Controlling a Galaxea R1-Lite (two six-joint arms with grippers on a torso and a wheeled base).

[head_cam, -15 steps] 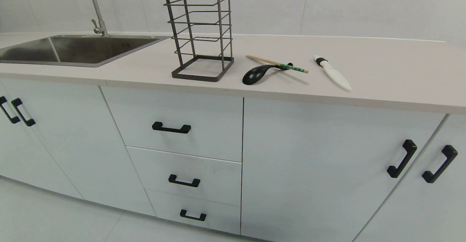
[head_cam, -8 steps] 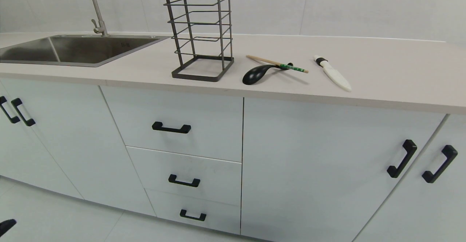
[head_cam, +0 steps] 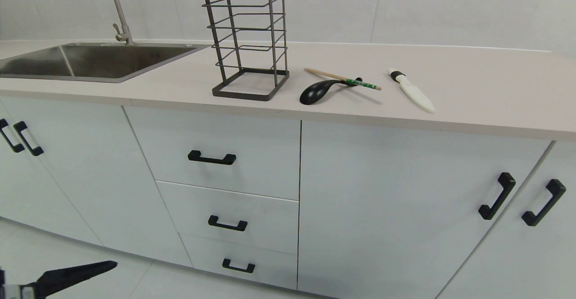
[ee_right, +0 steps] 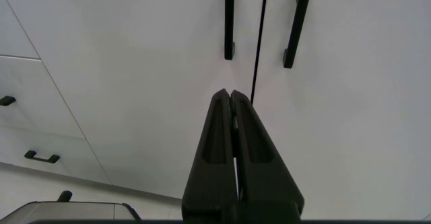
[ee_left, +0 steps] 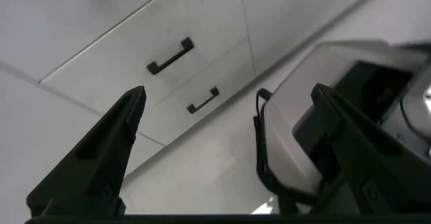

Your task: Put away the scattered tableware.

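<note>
On the countertop (head_cam: 472,78) lie a black spoon (head_cam: 320,91), a wooden chopstick with a green band (head_cam: 342,79) resting across the spoon's handle, and a white knife with a black collar (head_cam: 411,91). A dark wire rack (head_cam: 247,38) stands just left of the spoon. My left gripper (head_cam: 76,274) is low at the bottom left, near the floor, far from the tableware; in the left wrist view its gripper (ee_left: 225,96) is open with nothing between the fingers. My right gripper (ee_right: 231,99) is shut, empty, facing white cabinet doors.
A steel sink (head_cam: 90,60) with a tap (head_cam: 114,6) is set in the counter at the far left. Below the counter are three drawers with black handles (head_cam: 211,158) and cabinet doors (head_cam: 387,209) with black handles (head_cam: 497,195).
My left gripper has come down into the head view at the bottom left and reached rightward. The tableware has not moved.
</note>
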